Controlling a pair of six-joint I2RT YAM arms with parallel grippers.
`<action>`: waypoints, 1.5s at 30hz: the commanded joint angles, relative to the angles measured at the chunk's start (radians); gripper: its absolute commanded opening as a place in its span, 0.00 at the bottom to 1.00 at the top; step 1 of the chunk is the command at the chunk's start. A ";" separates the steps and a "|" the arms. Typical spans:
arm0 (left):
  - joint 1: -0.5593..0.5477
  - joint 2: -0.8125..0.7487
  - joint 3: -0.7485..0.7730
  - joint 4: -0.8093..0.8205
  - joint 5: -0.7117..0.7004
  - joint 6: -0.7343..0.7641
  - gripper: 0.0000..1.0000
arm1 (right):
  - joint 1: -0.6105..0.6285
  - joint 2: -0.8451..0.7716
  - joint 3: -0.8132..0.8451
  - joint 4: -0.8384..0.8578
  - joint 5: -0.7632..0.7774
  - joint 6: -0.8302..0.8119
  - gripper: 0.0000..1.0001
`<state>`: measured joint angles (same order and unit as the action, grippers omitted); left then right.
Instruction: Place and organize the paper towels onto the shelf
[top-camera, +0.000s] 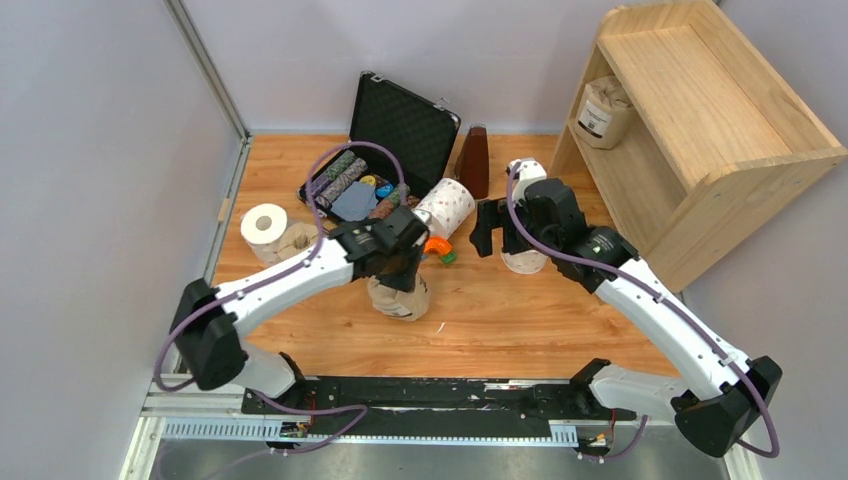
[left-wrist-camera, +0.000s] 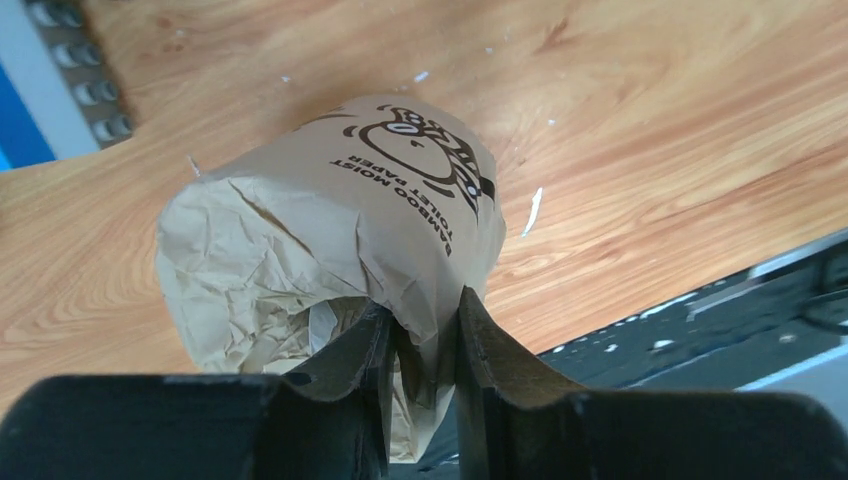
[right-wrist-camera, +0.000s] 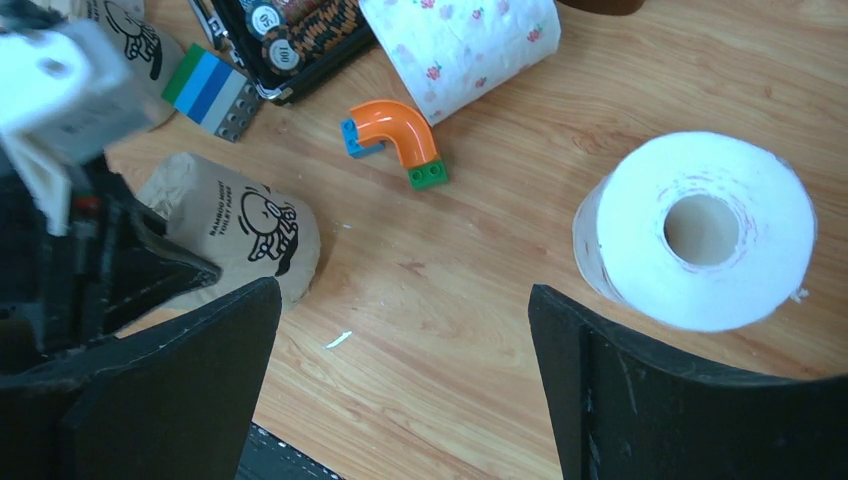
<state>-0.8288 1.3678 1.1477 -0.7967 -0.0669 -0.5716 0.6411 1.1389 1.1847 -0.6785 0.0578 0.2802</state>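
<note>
My left gripper (top-camera: 400, 272) is shut on the crumpled end wrap of a tan toilet paper roll (top-camera: 398, 298), low at the table's middle. The wrist view shows the paper pinched between the fingers (left-wrist-camera: 425, 320) and the label on the roll (left-wrist-camera: 400, 170). My right gripper (top-camera: 485, 228) is open and empty (right-wrist-camera: 400, 300), with an upright white roll (right-wrist-camera: 700, 225) just to its right. A dotted white roll (top-camera: 445, 208) lies on its side. A white roll (top-camera: 264, 225) and a tan roll (top-camera: 297, 240) stand at the left. One tan roll (top-camera: 604, 112) sits inside the wooden shelf (top-camera: 700, 120).
An open black case of poker chips (top-camera: 385, 150) stands at the back. A dark brown metronome (top-camera: 474, 160) stands beside it. An orange curved toy piece (right-wrist-camera: 400, 140) and a striped block (right-wrist-camera: 210, 90) lie between the case and my grippers. Walls close in the left and back.
</note>
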 joint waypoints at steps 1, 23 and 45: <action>-0.086 0.120 0.111 -0.113 -0.106 0.104 0.29 | 0.003 -0.084 -0.054 0.032 0.048 0.015 0.97; -0.196 0.050 0.327 -0.218 -0.170 0.122 1.00 | 0.003 -0.169 -0.023 0.002 -0.093 -0.126 0.99; 0.322 -0.634 -0.088 -0.203 -0.387 0.103 1.00 | 0.289 0.266 0.133 0.040 -0.308 -0.224 0.84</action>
<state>-0.5144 0.8314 1.0931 -1.0069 -0.3305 -0.4644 0.8909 1.3479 1.2552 -0.7174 -0.2554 0.0425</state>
